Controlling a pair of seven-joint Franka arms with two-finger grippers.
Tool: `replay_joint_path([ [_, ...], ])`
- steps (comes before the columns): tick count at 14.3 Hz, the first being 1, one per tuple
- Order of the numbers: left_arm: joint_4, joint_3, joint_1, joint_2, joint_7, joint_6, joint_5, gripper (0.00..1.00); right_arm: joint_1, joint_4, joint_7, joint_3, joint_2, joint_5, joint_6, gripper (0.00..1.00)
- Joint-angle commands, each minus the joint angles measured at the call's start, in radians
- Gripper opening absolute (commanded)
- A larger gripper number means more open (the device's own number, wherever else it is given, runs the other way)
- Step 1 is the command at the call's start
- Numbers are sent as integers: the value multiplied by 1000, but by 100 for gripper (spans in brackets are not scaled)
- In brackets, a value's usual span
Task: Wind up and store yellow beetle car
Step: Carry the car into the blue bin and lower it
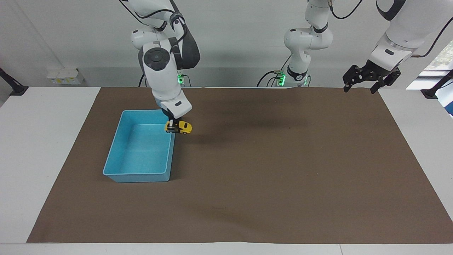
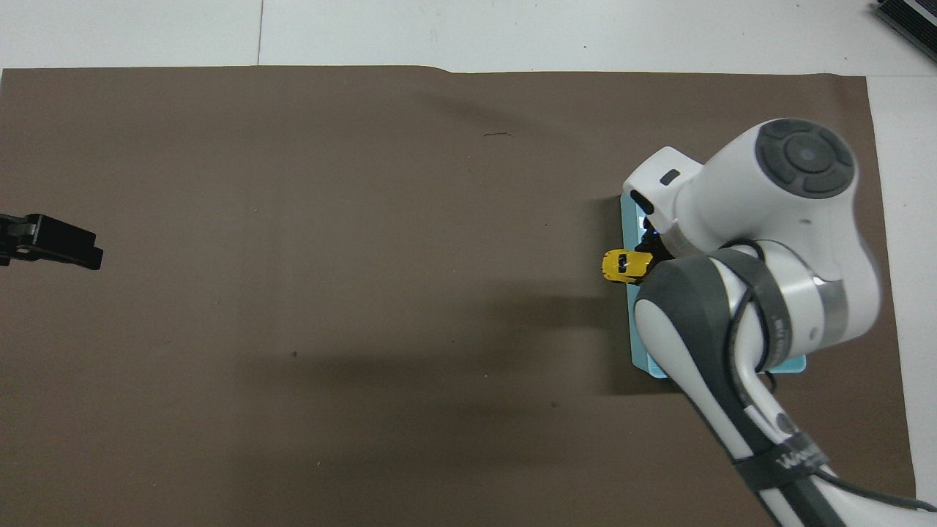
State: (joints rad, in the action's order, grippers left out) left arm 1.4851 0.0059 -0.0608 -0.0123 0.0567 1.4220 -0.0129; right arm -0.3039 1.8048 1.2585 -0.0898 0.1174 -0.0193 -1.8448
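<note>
Car in the air at the bin's rim

The yellow beetle car [image 1: 178, 127] hangs pinched in the right gripper [image 1: 172, 124], over the light blue bin [image 1: 116, 169] wall that faces the left arm's end. Only the drop inside seems left; winding cannot be judged. The left gripper [image 1: 361, 84] waits spread, well apart from the bin.

Yellow beetle car [image 2: 624, 266] over the light blue bin's [image 2: 628, 307] rim, under the right arm [image 2: 761, 293].

Overhead: right arm [image 2: 761, 241] hides most of blue bin [image 2: 626, 219]; left hand [image 2: 51, 245] cut off at edge.
</note>
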Motion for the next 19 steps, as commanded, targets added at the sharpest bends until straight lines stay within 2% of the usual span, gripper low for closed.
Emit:
replay_joint_path([
  [1,1,-4,6,8,-11,-11,8,100,69,18,76,7,-39,-1,36,0],
  [4,1,-4,6,8,-11,-11,8,100,133,66,148,7,-59,35,15,0],
  [6,3,-4,6,8,-11,-11,8,100,179,184,177,7,-119,38,-77,0],
  [10,1,-4,6,8,-11,-11,8,100,183,275,202,7,-137,42,-161,0],
  [13,1,-4,6,8,-11,-11,8,100,198,327,213,7,-136,50,-252,0],
  [14,1,-4,6,9,-11,-11,8,100,201,335,217,7,-121,50,-264,0],
  [17,1,-4,6,8,-11,-11,8,100,207,398,284,8,-84,50,-408,0],
  [19,1,-4,6,8,-11,-11,8,100,203,398,294,9,-56,50,-432,0],
])
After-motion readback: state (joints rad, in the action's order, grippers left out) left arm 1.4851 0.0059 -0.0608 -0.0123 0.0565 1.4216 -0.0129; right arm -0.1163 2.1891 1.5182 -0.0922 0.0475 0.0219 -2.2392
